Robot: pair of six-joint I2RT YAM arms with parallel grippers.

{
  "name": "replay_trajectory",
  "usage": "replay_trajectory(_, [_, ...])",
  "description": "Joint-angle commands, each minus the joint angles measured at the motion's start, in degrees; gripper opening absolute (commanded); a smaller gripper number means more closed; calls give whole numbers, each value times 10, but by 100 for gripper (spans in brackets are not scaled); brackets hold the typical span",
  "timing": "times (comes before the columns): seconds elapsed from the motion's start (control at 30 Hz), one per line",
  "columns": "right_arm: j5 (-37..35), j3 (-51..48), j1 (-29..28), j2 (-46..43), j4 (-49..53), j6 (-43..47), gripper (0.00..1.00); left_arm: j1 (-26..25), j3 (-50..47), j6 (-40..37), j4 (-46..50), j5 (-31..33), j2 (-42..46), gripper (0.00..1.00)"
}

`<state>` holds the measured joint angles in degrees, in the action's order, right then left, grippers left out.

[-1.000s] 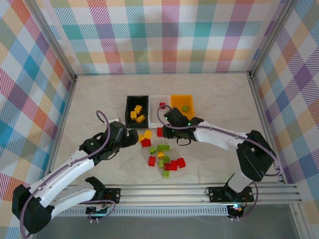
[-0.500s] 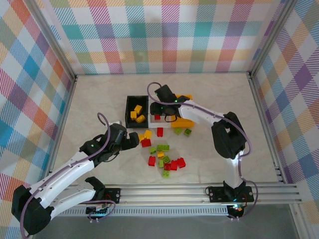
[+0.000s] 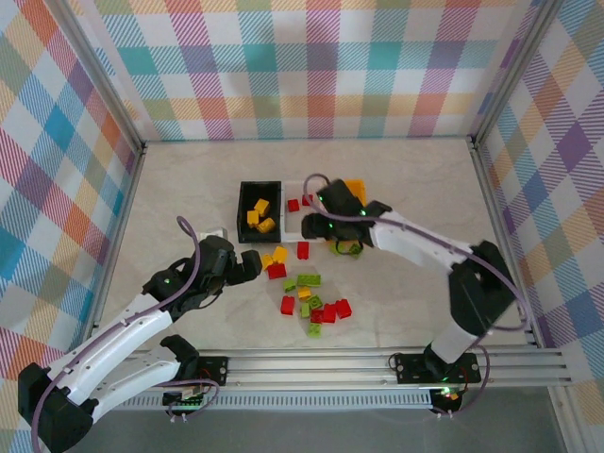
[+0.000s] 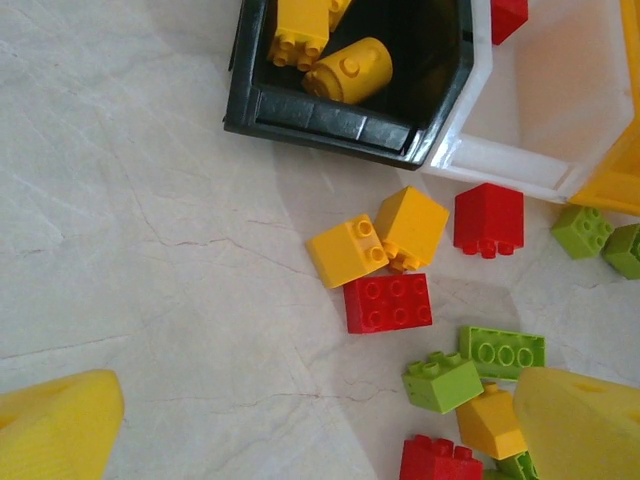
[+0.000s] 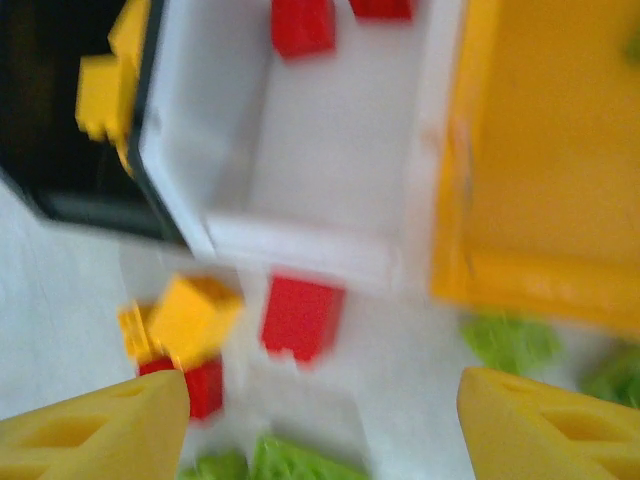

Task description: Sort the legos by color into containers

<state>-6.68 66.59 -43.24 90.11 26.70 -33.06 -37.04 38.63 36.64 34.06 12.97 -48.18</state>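
Top external: sorting is under way, pick phase. Left gripper is hovering spread wide and empty beside the yellow bricks, just before the black bin. Right gripper, likewise spread and empty, is hanging over a red brick by the white bin. Judged next: descending squarely, pinching one brick. Loose legos are lying on the pale marbled tabletop; plaid walls are enclosing it.

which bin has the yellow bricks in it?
The black bin, at the left end of the row in the top view: yellow bricks lie inside it. The white bin beside it holds red bricks instead.
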Motion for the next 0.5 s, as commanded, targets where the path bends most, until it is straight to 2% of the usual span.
replay_trajectory(0.0, [11, -98, -31, -64, 61, -29, 72, 0, -7, 8, 22, 8, 6, 100])
replay_trajectory(0.23, [0, -221, -109, -150, 145, -85, 70, 0, -29, 21, 16, 9, 9, 100])
replay_trajectory(0.47, [-14, -258, -117, -142, 116, -102, 67, 0, -32, 27, 8, 9, 6, 100])
